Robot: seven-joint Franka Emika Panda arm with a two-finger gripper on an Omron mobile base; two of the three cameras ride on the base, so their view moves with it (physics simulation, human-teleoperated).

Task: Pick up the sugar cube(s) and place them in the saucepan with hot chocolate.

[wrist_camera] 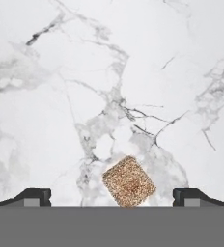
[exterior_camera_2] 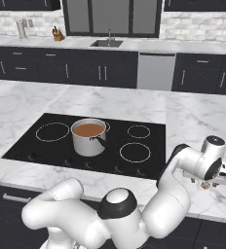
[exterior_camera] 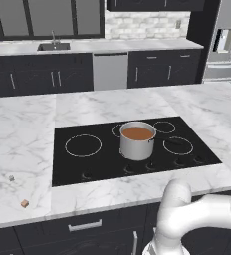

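Note:
A speckled tan-brown sugar cube [wrist_camera: 129, 181] lies on the marble counter, right between my two finger tips in the hand view. My gripper [wrist_camera: 113, 198] is open, its tips wide on either side of the cube and not touching it. From the right base view, the gripper [exterior_camera_2: 210, 183] hangs low over the counter right of the cooktop, with the brown cube [exterior_camera_2: 206, 185] under it. The steel saucepan [exterior_camera: 137, 147] stands on the cooktop, full of hot chocolate [exterior_camera: 138, 133]. Two more sugar cubes lie far left near the front edge, one pale [exterior_camera: 11, 178], one tan [exterior_camera: 24, 203].
The black cooktop [exterior_camera: 87, 164] is set into the marble island [exterior_camera: 23, 134]. The saucepan's dark handle [exterior_camera_2: 101, 141] points toward the front right. Behind the island run dark cabinets, a sink [exterior_camera: 54, 47] and a dishwasher [exterior_camera: 110, 70].

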